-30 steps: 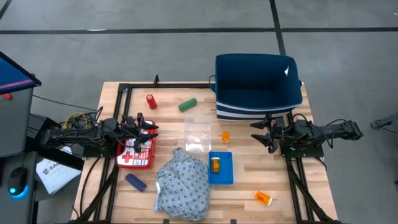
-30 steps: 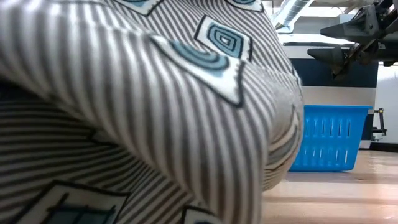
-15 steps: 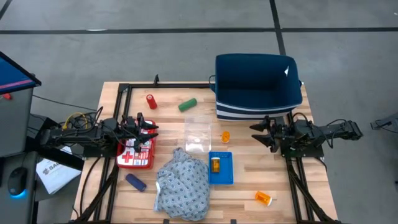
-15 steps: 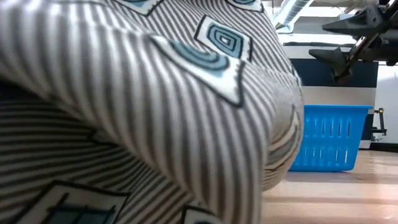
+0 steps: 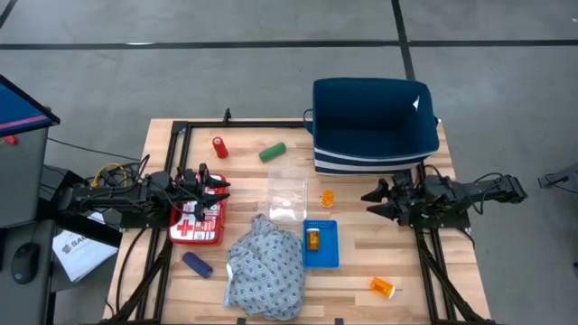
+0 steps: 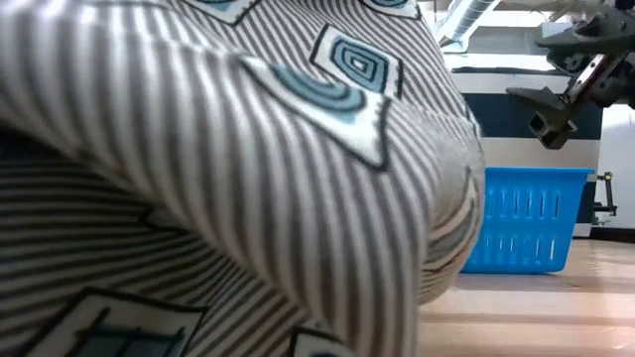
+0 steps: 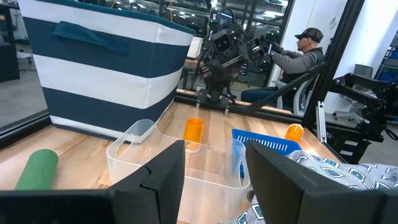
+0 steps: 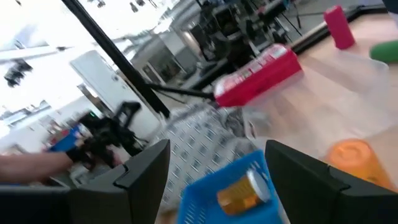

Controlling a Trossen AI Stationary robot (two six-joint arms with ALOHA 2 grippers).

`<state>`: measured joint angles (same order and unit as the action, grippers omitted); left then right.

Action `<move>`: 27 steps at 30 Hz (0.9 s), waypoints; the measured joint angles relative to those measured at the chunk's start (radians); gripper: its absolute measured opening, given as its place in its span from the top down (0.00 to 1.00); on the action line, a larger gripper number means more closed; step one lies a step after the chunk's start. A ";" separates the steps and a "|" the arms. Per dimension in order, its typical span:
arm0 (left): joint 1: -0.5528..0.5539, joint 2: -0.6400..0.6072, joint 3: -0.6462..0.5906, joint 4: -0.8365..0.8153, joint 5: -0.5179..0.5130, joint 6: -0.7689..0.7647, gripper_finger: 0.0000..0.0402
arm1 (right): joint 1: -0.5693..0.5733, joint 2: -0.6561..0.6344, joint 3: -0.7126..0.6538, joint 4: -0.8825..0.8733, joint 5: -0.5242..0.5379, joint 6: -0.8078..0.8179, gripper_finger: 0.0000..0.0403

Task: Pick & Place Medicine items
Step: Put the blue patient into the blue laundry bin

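The medicine items lie scattered on the wooden table: a red tube [image 5: 219, 146], a green tube [image 5: 272, 152], a dark-blue tube [image 5: 196, 264], and orange pill bottles [image 5: 327, 198] [image 5: 383, 288]. A third orange bottle [image 5: 313, 239] lies in a small blue basket [image 5: 321, 257]. My left gripper [image 5: 217, 190] [image 7: 214, 186] hangs open at the table's left, above the first-aid case [image 5: 197, 224]. My right gripper [image 5: 372, 202] [image 8: 217, 180] [image 6: 556, 74] hangs open at the table's right, level, holding nothing.
A large navy-and-white striped bin [image 5: 375, 126] stands at the far right. A clear plastic container [image 5: 288, 196] sits mid-table. The patterned cloth [image 5: 265, 266] lies heaped at the near edge and fills most of the low view. A seated person [image 7: 305, 50] shows beyond the table.
My right gripper has rolled about its own pointing line while shifting slightly toward the near edge and down; in the low view its fingers now stand more slanted. Its fingers stay open. Nothing on the table has moved.
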<state>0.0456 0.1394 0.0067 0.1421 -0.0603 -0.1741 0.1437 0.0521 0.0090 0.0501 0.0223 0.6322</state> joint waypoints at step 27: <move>0.000 0.001 0.000 0.000 0.003 -0.019 0.59 | -0.070 -0.029 0.040 -0.120 -0.261 -0.096 0.36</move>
<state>0.0455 0.1402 0.0067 0.1425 -0.0570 -0.1928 0.0737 0.0227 0.0492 -0.0697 -0.2386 0.5365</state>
